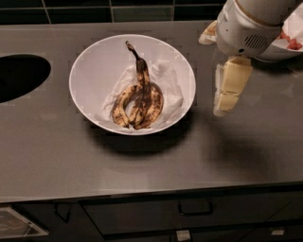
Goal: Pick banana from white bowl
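Count: we find two bowls, three bananas, one gripper and one dark round opening (19, 75) set in the counter (156, 165) at the left.

The white bowl (83, 66) stands on the counter a little left of centre, lined with crumpled paper (168, 82). All three bananas lie in it on the paper, joined at the stem end and fanning toward the near rim. The banana (142, 90) is the middle one, the longest and darkest, with its stem pointing to the far rim. A yellower banana (120, 106) lies at its left and a spotted one (155, 101) at its right, both touching it. The second bowl (284, 49), at the far right corner, shows red-pink pieces and is partly hidden by the arm.

The arm (246, 23) enters from the far right corner, its white housing over the second bowl's left side. The gripper (222, 106) hangs from it, pointing down at the counter, right of the white bowl and clear of its rim. The gripper is spread wide, and it does not touch the counter.

A strip of bare counter separates the gripper from the white bowl's right rim. The counter's near edge runs well clear of the white bowl, with drawers (194, 212) beneath. Dark tiles (142, 12) line the far edge.
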